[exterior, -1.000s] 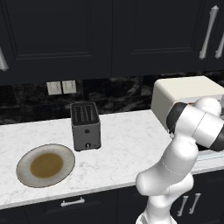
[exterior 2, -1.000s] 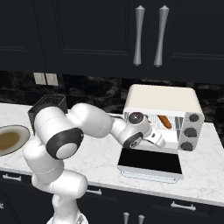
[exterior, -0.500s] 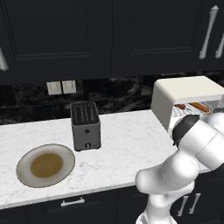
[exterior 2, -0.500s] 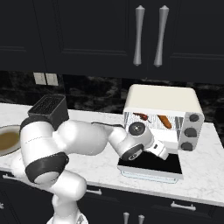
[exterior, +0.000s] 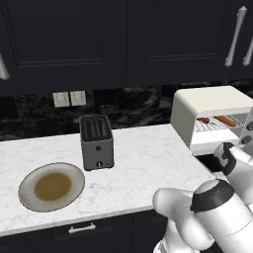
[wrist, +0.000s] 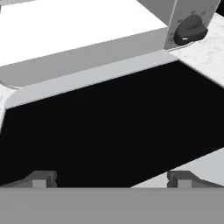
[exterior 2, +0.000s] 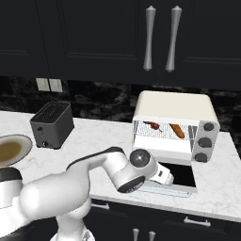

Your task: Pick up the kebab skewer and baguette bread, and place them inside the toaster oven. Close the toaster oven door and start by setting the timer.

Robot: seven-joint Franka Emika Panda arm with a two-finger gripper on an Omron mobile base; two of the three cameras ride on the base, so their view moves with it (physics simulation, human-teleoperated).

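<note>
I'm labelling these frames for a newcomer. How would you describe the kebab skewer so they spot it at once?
Find the cream toaster oven at the right end of the marble counter, its door folded down flat. On the wire rack inside lie two items. The kebab skewer is the left one, short, with dark-red chunks; the baguette beside it is smooth and orange-brown.

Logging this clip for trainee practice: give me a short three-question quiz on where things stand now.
1. True or false: the skewer and baguette already lie on the rack inside the oven.
2. The oven door is: A) shut, B) folded down flat, C) missing.
3. Fill in: the plate sits to the ___ of the toaster in the left base view.

Key: 1 true; 2 B; 3 left. In the hand view the pincer hovers over the door's dark glass, fingers apart, holding nothing.
</note>
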